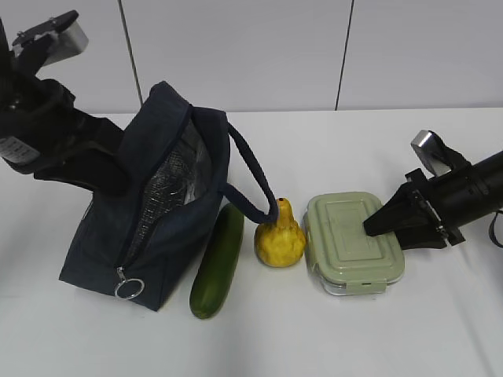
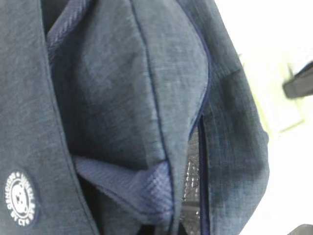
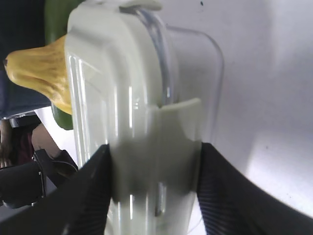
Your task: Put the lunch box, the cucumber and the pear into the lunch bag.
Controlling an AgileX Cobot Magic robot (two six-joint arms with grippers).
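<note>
The navy lunch bag (image 1: 157, 220) stands at the left, its mouth gaping and the silver lining showing. My left arm (image 1: 71, 149) presses against its far left side. The fingers are hidden by fabric; the bag (image 2: 122, 98) fills the left wrist view and its flap runs down into the jaws. The cucumber (image 1: 218, 263) lies beside the bag, and the yellow pear (image 1: 280, 239) stands to its right. My right gripper (image 1: 377, 228) is shut on the right end of the lunch box (image 1: 354, 243). The right wrist view has the gripper (image 3: 154, 186) clamping the box (image 3: 127, 98), the pear (image 3: 39, 68) beyond.
One handle loop (image 1: 251, 181) of the bag droops down against the pear's neck. The silver ring pull (image 1: 128, 288) hangs at the bag's near lower corner. Everything rests on a white table (image 1: 314, 338) with a white panelled wall behind.
</note>
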